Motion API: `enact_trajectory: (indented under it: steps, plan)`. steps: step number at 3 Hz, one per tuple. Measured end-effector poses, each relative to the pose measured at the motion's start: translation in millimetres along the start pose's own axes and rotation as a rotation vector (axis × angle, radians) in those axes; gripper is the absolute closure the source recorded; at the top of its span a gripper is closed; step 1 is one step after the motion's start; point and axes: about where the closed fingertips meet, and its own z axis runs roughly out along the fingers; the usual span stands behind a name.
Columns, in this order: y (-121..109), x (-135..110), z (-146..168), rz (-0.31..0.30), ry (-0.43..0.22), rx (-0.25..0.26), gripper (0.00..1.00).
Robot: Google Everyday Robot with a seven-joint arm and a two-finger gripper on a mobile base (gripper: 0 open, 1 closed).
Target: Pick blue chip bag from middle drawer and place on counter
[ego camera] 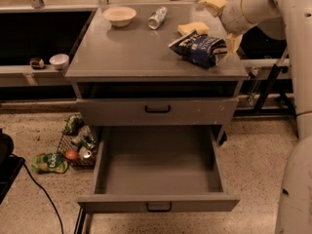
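The blue chip bag (201, 48) lies on its side on the counter (131, 52), near the right front corner. My gripper (223, 25) is just right of and above the bag, with its fingers spread wide and nothing between them. One finger (212, 5) points left above the bag, the other (233, 43) points down beside its right end. The middle drawer (158, 165) is pulled fully out below, and I see nothing inside it.
A yellow sponge (193, 28) lies just behind the bag. A white bowl (119, 15) and a tipped can (157, 17) sit at the back of the counter. The upper drawer front (157, 110) is closed. A wire basket of cans (80, 141) and a green bag (48, 163) lie on the floor at left.
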Motion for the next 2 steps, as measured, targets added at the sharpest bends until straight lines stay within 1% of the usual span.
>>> enact_trajectory:
  steps: [1, 2]
  plan:
    - [1, 11, -20, 0.03, 0.051, 0.046, 0.0]
    - [5, 13, -50, 0.051, 0.094, 0.105, 0.0]
